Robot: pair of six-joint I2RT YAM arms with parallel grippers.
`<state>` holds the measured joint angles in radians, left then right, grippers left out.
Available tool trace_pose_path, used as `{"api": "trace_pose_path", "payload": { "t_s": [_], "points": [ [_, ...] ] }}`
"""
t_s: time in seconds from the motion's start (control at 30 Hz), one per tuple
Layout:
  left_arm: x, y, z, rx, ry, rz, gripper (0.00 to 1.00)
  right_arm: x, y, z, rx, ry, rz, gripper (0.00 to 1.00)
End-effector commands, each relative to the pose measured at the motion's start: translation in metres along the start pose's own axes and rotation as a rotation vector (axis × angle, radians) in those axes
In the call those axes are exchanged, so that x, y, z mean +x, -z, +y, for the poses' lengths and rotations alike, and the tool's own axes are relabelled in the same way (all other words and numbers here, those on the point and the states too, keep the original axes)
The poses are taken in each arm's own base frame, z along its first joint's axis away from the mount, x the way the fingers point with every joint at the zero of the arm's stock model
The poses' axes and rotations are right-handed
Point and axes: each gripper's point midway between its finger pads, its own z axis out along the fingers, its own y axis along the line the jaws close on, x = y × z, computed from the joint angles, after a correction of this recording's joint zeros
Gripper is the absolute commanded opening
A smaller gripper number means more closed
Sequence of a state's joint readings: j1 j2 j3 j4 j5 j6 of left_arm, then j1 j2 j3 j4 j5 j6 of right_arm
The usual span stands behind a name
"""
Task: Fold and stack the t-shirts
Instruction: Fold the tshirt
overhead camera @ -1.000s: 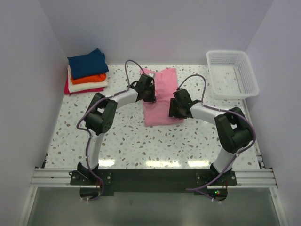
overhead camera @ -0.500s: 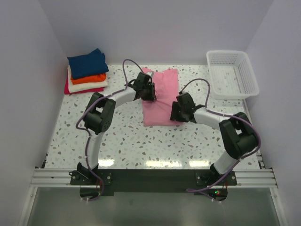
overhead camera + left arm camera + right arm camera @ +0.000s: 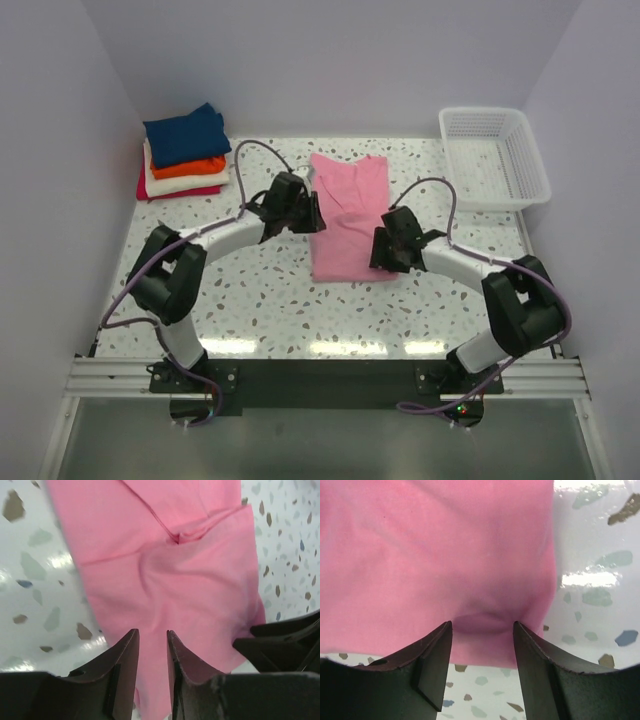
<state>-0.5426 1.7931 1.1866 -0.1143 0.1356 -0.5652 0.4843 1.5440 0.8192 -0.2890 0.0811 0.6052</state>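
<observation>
While the pink t-shirt [image 3: 345,215] lay as a long strip mid-worktop [image 3: 260,290], rumpled across its middle, both hands worked its near half from opposite side edges.

- Left hand [image 3: 312,212]: fingers drawn nearly together above the shirt's left edge. The wrist view showed pink cloth running into the narrow gap, but I read it as not yet clamped on the cloth.
- Right hand [image 3: 380,250]: fingers clearly apart and set down on the near right corner, with a small pucker of cloth between them. No firm pinch was evident.
- Stack of folded t-shirts [image 3: 185,155]: far left corner, navy on top, well apart from the pink one. Basket [image 3: 495,155] at far right, not involved.

Step judged: squaring the strip before the crosswise fold.

Notes for doing it well: each hand needed a sure pinch first. Both hands should then move level and together, or the cloth would skew. The crease near the collar wanted tensioning flat. The near hem should land square on the far end, so the shirt would sit neatly on the stack.
</observation>
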Motion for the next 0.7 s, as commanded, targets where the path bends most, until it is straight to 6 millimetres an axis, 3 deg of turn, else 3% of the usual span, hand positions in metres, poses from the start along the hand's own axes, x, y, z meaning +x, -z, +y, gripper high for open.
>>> {"api": "trace_pose_path", "payload": {
  "t_s": [0.0, 0.17, 0.27, 0.4, 0.47, 0.67],
  "points": [
    [0.033, 0.004, -0.012, 0.043, 0.006, 0.017, 0.33, -0.002, 0.023, -0.004, 0.014, -0.035, -0.023, 0.56],
    [0.073, 0.004, -0.008, 0.009, -0.018, 0.072, 0.31, -0.022, 0.049, -0.008, 0.035, -0.073, -0.125, 0.57],
    [0.093, 0.004, 0.004, -0.042, -0.024, 0.113, 0.28, -0.023, 0.052, -0.017, 0.072, -0.081, -0.147, 0.57],
    [0.107, 0.011, 0.016, -0.084, -0.025, 0.128, 0.26, -0.006, 0.039, -0.024, 0.097, -0.081, -0.095, 0.53],
    [0.109, 0.015, 0.019, -0.088, -0.028, 0.129, 0.26, 0.003, 0.031, -0.029, 0.111, -0.087, -0.074, 0.45],
    [0.119, 0.018, 0.025, -0.105, -0.029, 0.158, 0.25, 0.026, 0.011, -0.041, 0.156, -0.074, 0.003, 0.33]
  ]
}}
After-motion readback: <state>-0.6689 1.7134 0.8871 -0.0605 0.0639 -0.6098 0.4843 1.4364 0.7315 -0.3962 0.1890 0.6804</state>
